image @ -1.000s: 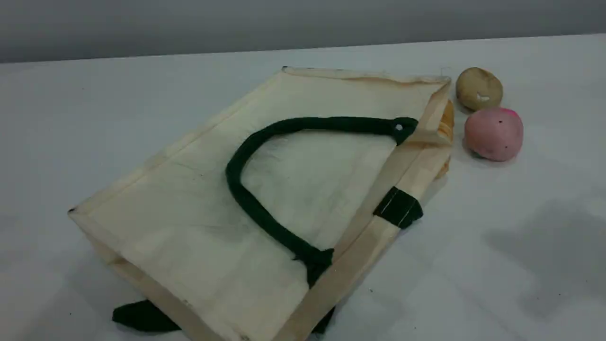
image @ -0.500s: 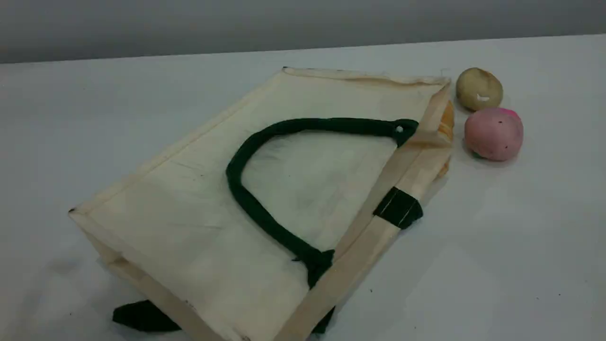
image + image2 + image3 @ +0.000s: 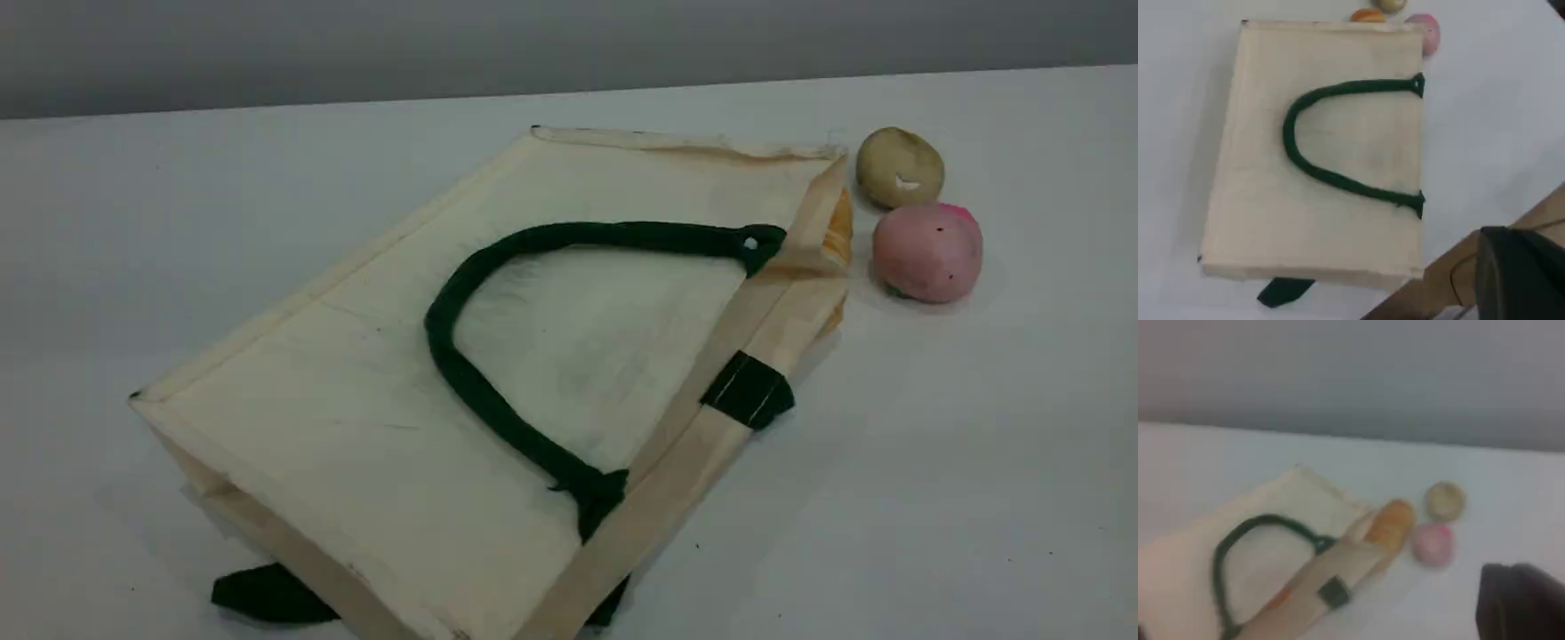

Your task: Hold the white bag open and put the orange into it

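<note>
Nothing was done yet from my end: the cream canvas tote with green rope handles [image 3: 356,373] lay flat on the worktop [image 3: 933,489], the orange soft toy fruit [image 3: 1391,520] sat half hidden by its mouth, and both the left hand [image 3: 1518,280] and right hand [image 3: 1521,603] were open and empty, well above it all.

I am working at a white table [image 3: 978,462] whose matte top is filling most of my scene view. A plain grey wall [image 3: 569,44] is running behind its far edge. Soft, even light is falling from above, casting only faint shadows. A light wooden edge [image 3: 1438,283] is showing in my left wrist view.
</note>
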Tool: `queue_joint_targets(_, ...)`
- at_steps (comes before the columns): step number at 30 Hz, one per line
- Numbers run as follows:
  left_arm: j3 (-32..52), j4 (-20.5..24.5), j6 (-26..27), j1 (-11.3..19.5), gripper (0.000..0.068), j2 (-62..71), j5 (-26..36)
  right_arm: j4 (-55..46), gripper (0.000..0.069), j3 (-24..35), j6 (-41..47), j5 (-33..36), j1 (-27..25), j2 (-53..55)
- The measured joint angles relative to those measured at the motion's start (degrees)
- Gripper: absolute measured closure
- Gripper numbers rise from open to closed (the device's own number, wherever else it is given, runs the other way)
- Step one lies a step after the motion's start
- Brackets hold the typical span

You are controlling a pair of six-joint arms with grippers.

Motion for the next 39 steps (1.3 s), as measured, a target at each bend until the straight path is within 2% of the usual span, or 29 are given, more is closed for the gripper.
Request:
queue_joint_targets(5,7.2,1.2,0.0,0.1,0.0673,-12.2,0.0,-3.3,0.068,1.0,-0.1,-0.4,0.1,-4.6)
queue_joint_targets(10,13.2,1.9,0.7,0.1,0.0674,-23.1,0.8,-4.3,0.068,7.7,-0.1,-0.4,0.1,-8.0)
queue_joint_targets(16,21.1,9.3,0.5,0.3,0.0674,-34.2,-0.6,-2.1,0.068,17.3,0.3,-1.3,0.1,-7.8)
queue_joint_targets(19,25.1,11.3,0.5,0.9,0.0675,-37.2,-1.3,-2.6,0.068,20.5,0.3,-3.2,0.1,-7.8)
queue_joint_targets(25,31.4,11.7,0.5,1.2,0.0675,-38.7,-4.7,-6.4,0.0676,21.4,0.2,-6.5,0.1,-7.8)
queue_joint_targets(31,32.7,12.0,0.6,1.2,0.0674,-38.6,-3.9,-6.6,0.0666,22.8,1.1,-10.1,0.1,-7.8)
queue_joint_targets(39,32.6,11.9,0.9,1.2,0.0664,-38.6,-3.6,-6.8,0.0657,22.9,1.4,-9.3,0.1,-7.8)
